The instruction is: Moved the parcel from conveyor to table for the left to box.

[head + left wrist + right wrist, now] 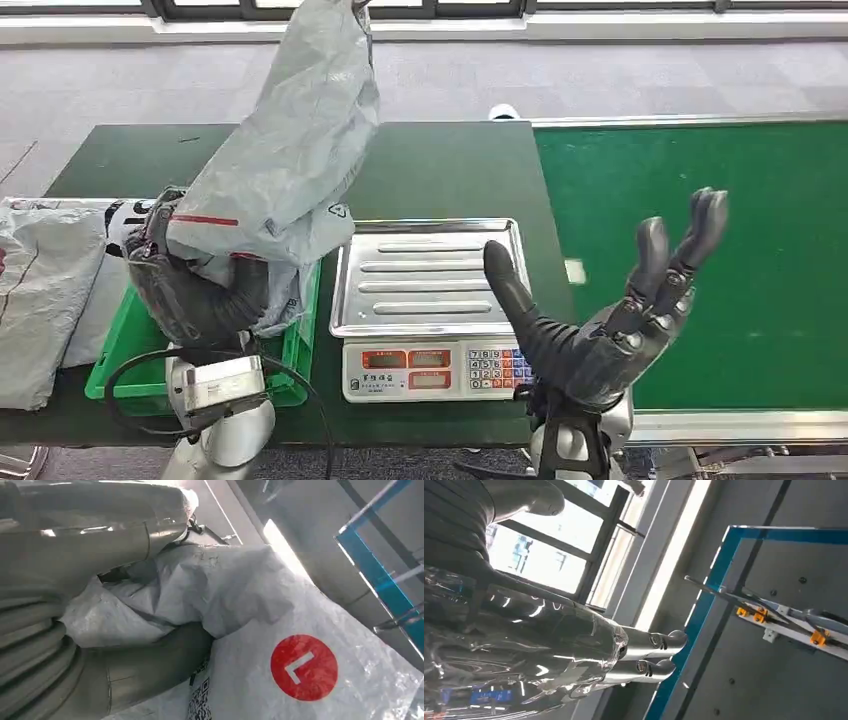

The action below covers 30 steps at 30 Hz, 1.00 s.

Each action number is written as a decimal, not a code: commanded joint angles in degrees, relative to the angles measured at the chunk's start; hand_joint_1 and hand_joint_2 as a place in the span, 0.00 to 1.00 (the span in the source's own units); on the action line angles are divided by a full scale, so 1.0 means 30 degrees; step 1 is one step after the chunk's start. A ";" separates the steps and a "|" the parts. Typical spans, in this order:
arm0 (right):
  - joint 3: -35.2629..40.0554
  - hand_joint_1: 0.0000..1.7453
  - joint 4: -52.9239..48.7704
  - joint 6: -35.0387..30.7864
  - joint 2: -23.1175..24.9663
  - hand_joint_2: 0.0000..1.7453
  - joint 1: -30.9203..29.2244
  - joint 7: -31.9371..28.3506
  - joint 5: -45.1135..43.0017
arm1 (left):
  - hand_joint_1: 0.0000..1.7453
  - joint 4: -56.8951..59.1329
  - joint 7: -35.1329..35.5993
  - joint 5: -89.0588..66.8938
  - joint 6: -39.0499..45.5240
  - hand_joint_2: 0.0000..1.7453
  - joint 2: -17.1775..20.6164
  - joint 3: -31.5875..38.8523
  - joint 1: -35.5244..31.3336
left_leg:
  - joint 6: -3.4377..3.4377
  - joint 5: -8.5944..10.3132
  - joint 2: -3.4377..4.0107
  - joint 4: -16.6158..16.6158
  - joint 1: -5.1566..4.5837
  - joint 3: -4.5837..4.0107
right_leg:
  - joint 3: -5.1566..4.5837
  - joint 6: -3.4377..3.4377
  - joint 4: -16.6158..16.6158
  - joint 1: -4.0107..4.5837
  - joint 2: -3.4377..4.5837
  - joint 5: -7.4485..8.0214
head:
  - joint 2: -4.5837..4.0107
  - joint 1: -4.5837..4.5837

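While the right hand (610, 320) hangs out over the front edge of the table, palm up, fingers spread and holding nothing, the left hand (195, 290) has the parcel (285, 150) clamped by its lower end, fingers wrapped round the crumpled plastic. You can see the grip up close in the left wrist view too, thumb and fingers dug into the grey bag next to the red round logo (304, 667).

So where's the parcel? Up in the air, off the conveyor (700, 220), standing nearly on end above the left side of the dark green table (440, 170). Its long axis runs up and away from the hand, leaning a bit toward the scale (425, 310), so the floppy top end is the far end and the gripped end is low.

The bit that matters: the green box (300, 340) sits directly under and just beside the left hand, between the scale and another grey bag (40, 290) lying off to the left. The left hand is way nearer to it than the right. My guess is the next move is basically straight down, and the tall loose top could flop over the scale tray (425, 275) instead of folding into the box.
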 commanded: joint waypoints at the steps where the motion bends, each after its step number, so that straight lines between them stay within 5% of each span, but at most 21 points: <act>1: -0.1403 0.00 0.0695 -0.0015 -0.0099 1.00 0.0603 -0.0022 0.0335 | 1.00 0.0120 -0.1728 -0.0025 0.0110 1.00 -0.0953 0.4919 0.1152 | -0.0013 -0.0001 0.0070 -0.0055 0.0009 0.0057 | 0.0039 -0.0005 -0.0053 0.0013 0.0027 0.0014 | 0.0000 0.0000; 6: -0.1403 0.00 0.0695 -0.0015 -0.0099 1.00 0.0603 -0.0022 0.0335 | 1.00 0.0120 -0.1728 -0.0025 0.0110 1.00 -0.0953 0.4919 0.1152 | -0.0009 0.0008 0.0028 -0.0033 0.0010 0.0030 | 0.0026 -0.0002 -0.0038 0.0013 -0.0012 0.0010 | 0.0000 0.0000; 10: -0.1456 0.00 0.0582 -0.0015 0.0200 1.00 0.0959 -0.0022 0.0693 | 1.00 0.2120 -0.0679 -0.4774 0.0110 1.00 -0.2751 0.8441 0.0983 | -0.0006 0.0008 0.0039 -0.0039 0.0007 0.0031 | 0.0030 0.0002 -0.0047 0.0011 -0.0005 0.0015 | 0.0000 0.0000; 19: -0.1962 0.00 -0.0087 -0.0015 0.0265 1.00 0.1667 -0.0022 0.1153 | 1.00 0.8774 0.1679 -0.7042 0.0110 1.00 -0.1808 1.0408 -0.0501 | -0.0019 0.0035 -0.0012 -0.0076 -0.0002 0.0079 | 0.0063 -0.0010 -0.0066 0.0005 -0.0063 0.0014 | 0.0000 -0.0007; 30: -0.1962 0.00 -0.0087 -0.0015 0.0265 1.00 0.1667 -0.0022 0.1153 | 1.00 0.8774 0.1679 -0.7042 0.0110 1.00 -0.1808 1.0408 -0.0501 | -0.0008 0.0002 0.0018 -0.0020 0.0007 0.0031 | 0.0024 -0.0003 -0.0022 0.0011 0.0006 0.0000 | 0.0000 0.0000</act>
